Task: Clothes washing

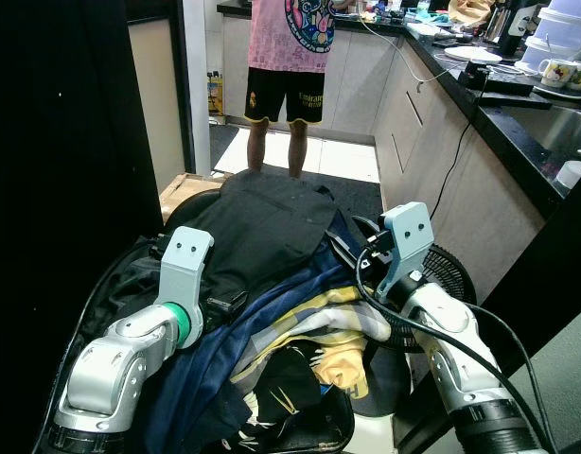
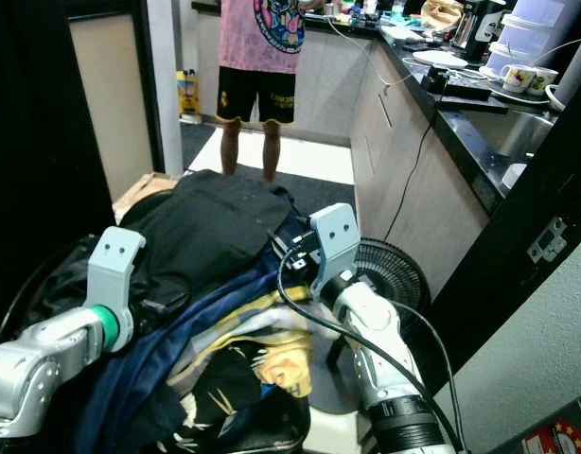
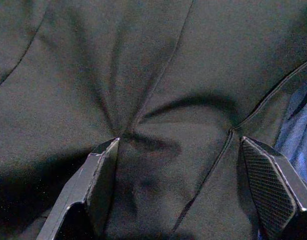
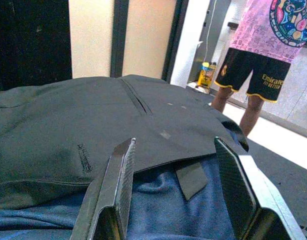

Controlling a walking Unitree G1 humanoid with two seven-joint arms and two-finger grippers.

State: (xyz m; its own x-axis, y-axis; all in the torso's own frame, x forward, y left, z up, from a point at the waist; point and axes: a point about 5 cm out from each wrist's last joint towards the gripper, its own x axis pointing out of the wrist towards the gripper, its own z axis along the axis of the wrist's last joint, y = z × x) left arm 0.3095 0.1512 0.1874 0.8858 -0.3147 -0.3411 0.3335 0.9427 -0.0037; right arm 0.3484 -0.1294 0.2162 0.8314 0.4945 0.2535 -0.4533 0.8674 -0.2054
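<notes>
Clothes are lying heaped low in front of the robot, between its two arms: a black garment (image 1: 262, 227) is spreading over the top of the heap, a navy blue garment (image 1: 272, 312) is trailing out from beneath it, and a yellow and white striped piece (image 1: 319, 326) is showing nearer the robot, with a dark printed piece (image 1: 281, 392) below that. The heap is appearing to sit in a black-rimmed basket (image 1: 92, 312), though its far side is hidden by cloth. The left gripper (image 3: 188, 165) is pressing into the black garment with both fingers (image 3: 101, 170) spread apart, the cloth puckering at their tips and not pinched between them. The right gripper (image 4: 176, 170) is hovering at the right edge of the heap, jaws likewise standing wide with nothing held, pointing over the seam where the black garment is overlapping the blue one. A black cable (image 1: 461, 331) is looping along the right arm (image 1: 451, 350). A small black fan (image 2: 390, 274) is standing on the floor just beside that arm. Beyond the heap, a person in a pink shirt and black shorts (image 1: 286, 90) is standing on the kitchen floor. A dark countertop (image 1: 508, 123) is running along the right, carrying mugs (image 1: 560, 72) and a white plate (image 1: 472, 56).
</notes>
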